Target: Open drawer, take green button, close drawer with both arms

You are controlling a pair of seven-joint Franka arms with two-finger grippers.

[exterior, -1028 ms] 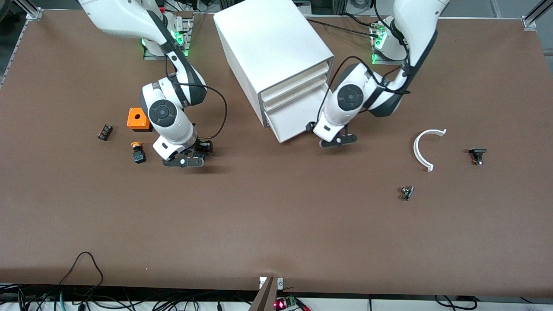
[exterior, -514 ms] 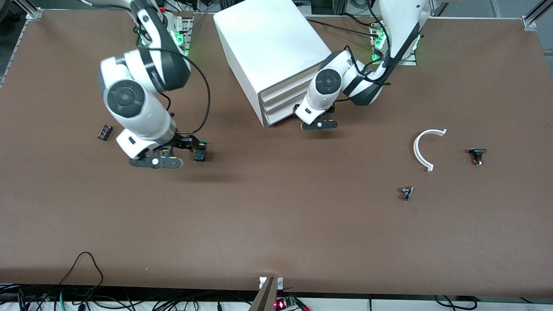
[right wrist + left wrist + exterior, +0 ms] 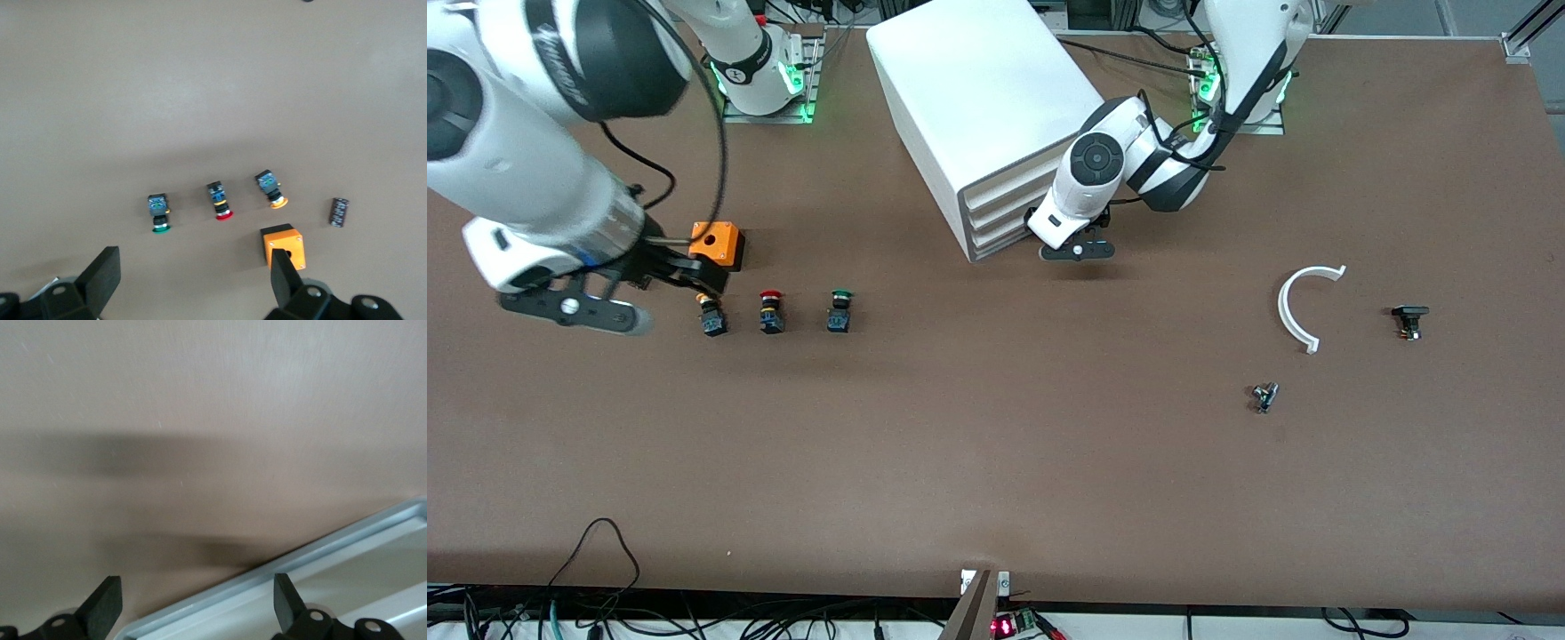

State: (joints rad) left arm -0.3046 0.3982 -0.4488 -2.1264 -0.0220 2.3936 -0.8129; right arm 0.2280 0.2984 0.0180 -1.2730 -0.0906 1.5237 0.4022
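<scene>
Cabinet (image 3: 996, 116): big white box, three stacked drawers facing the front camera at an angle. All three fronts look flush or nearly so.

Drawer (image 3: 1000, 242): the lowest of the three. It reads as pushed in; the left wrist view shows its pale rim (image 3: 280, 587) running between the finger tips.

Left gripper (image 3: 1077, 251): low over the table, right at the drawer front. Fingers spread wide, nothing held.

Button (image 3: 839, 311): green cap, dark blocky body. It stands on the table toward the right arm's end, last in a row of three with the red-capped button (image 3: 770, 313) in the middle and the yellow-capped button (image 3: 711, 316) nearest the orange box (image 3: 715, 244). In the right wrist view the green one (image 3: 158, 214) is free of its neighbours.

Right gripper (image 3: 569, 307): raised over the table near the yellow-capped button and the orange box. Fingers wide apart, empty.

Other items: small dark cylinder (image 3: 339, 212) seen by the right wrist camera; white curved piece (image 3: 1303, 305) and two small dark parts (image 3: 1264, 396) (image 3: 1408, 320) toward the left arm's end.

Step in hand, judged: finishing the close. Handling advice:
- Press square on the drawer front along its slide, so the tray does not skew and jam.
- Push gently enough that the cabinet does not slide.
- Draw the left gripper straight off, clear of the rim.
- Keep the right arm high, away from the row of buttons.
</scene>
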